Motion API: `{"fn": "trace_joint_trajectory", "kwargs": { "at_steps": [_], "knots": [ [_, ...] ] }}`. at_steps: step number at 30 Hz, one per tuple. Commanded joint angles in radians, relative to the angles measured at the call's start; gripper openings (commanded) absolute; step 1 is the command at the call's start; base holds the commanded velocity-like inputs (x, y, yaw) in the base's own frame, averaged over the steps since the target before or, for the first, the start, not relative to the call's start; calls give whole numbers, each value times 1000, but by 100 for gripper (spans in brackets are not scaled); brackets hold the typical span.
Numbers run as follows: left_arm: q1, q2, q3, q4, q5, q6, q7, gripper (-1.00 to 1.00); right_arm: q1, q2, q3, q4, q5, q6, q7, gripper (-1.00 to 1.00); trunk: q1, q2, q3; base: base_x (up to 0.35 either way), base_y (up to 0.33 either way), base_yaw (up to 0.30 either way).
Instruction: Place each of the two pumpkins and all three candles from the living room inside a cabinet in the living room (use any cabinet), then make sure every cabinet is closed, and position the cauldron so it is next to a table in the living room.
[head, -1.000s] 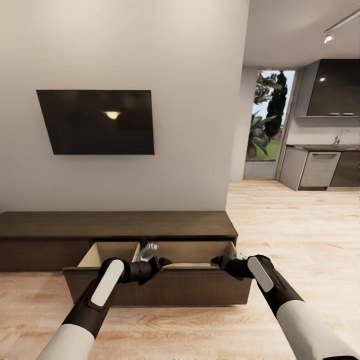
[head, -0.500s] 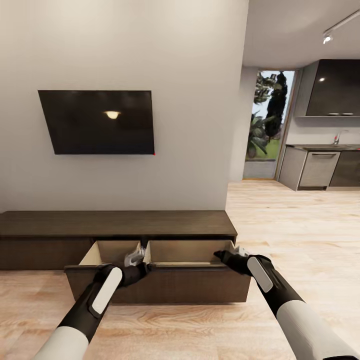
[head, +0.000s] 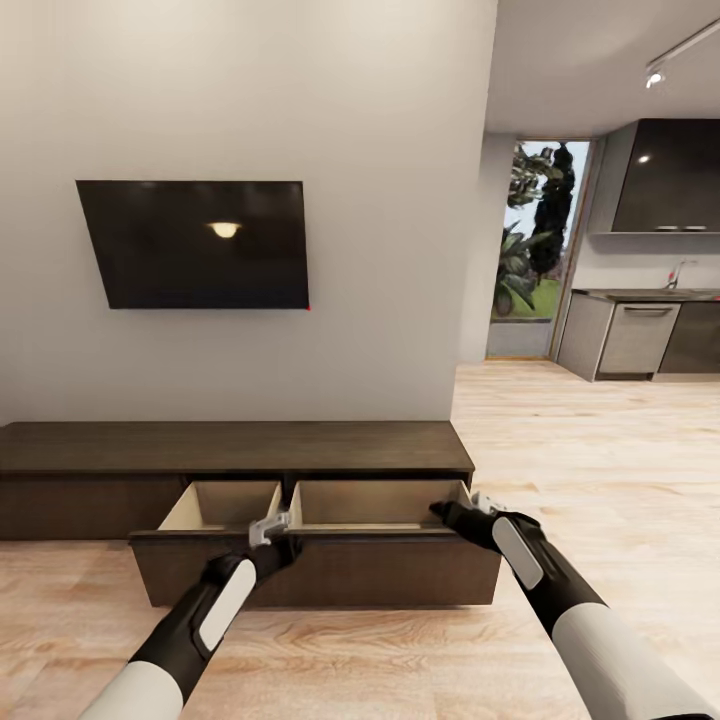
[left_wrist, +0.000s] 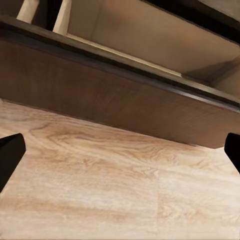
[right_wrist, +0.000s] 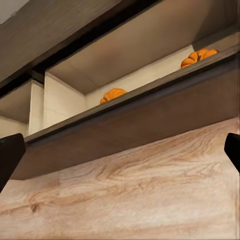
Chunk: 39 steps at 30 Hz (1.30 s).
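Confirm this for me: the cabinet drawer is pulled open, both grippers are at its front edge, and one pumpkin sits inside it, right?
Not quite. The right wrist view shows two pumpkins inside the open drawer, not one. The rest holds: the head view shows the left gripper and right gripper at its front edge.

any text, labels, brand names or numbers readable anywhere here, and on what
None: no readable text in any view.
The TV screen is dark, showing a lamp's reflection and no logo.
The cabinet fronts are plain wood, unmarked.
The pumpkins and both arms carry no lettering.
The kitchen units are too far and blurred to tell.
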Motion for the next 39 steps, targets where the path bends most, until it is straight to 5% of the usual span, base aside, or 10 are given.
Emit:
{"fn": "trace_joint_trajectory", "kwargs": {
  "at_steps": [1,11,13,14,17,26,30,33,39],
  "knots": [
    [0,0,-6,12,6,-16,8,100,-1,-2,9,-1,-2,0,-8,100,0,-1,-1,0,0,0],
    [0,8,-74,42,-3,-130,6,100,5,-1,19,11,22,-49,-2,100,0,-1,-1,0,0,0],
    [0,8,-79,59,-3,-155,5,100,7,0,20,14,54,-56,-4,100,0,-1,-1,0,0,0],
    [0,7,-83,76,-3,-180,5,100,17,3,20,28,127,-101,-2,100,0,-1,-1,0,0,0],
    [0,7,-85,85,-3,-191,5,100,32,4,20,49,161,-162,0,100,0,-1,-1,0,0,0],
    [0,6,-91,115,-3,-239,2,100,36,4,21,79,171,-190,1,100,0,-1,-1,0,0,0],
    [0,4,-144,162,-27,-310,2,100,36,7,27,138,187,-236,0,100,0,-1,-1,0,0,0],
    [0,-1,-190,210,-34,-408,3,100,36,32,63,221,210,-318,-1,100,0,-1,-1,0,0,0],
    [0,-8,-215,311,-40,-518,3,100,36,84,119,374,233,-494,-6,100,0,-1,-1,0,0,0]
  ]
}}
